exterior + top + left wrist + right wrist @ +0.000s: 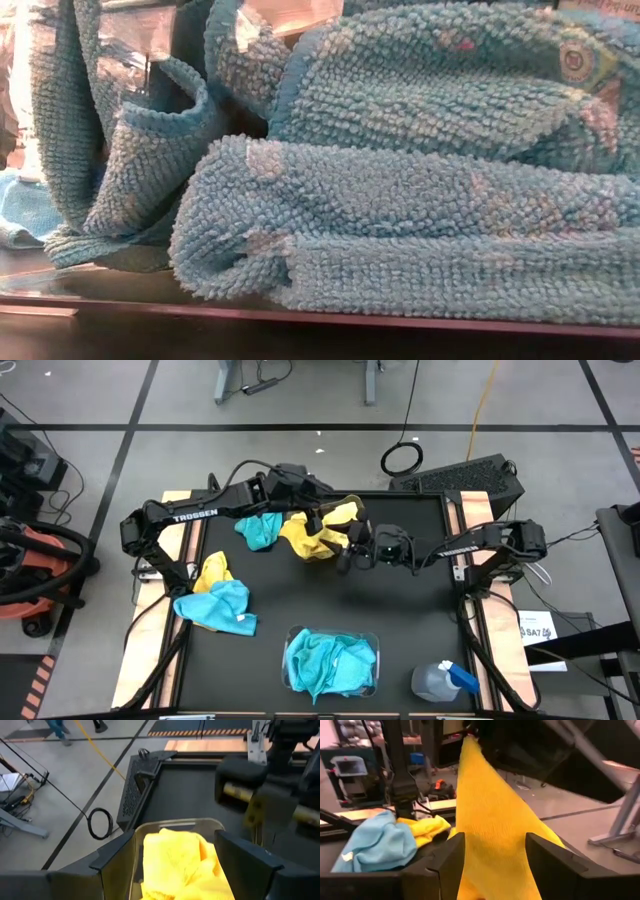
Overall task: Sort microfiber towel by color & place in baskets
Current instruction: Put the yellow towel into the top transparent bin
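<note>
right gripper prob gripping yellow towel [312,540]

"TROSSEN" on left arm [200,512]; same brand on right arm [462,547], barely legible.

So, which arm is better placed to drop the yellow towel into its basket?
Probably left: the left end effector sits over the clear basket with the yellow towel; the right end effector is beside it.
</note>
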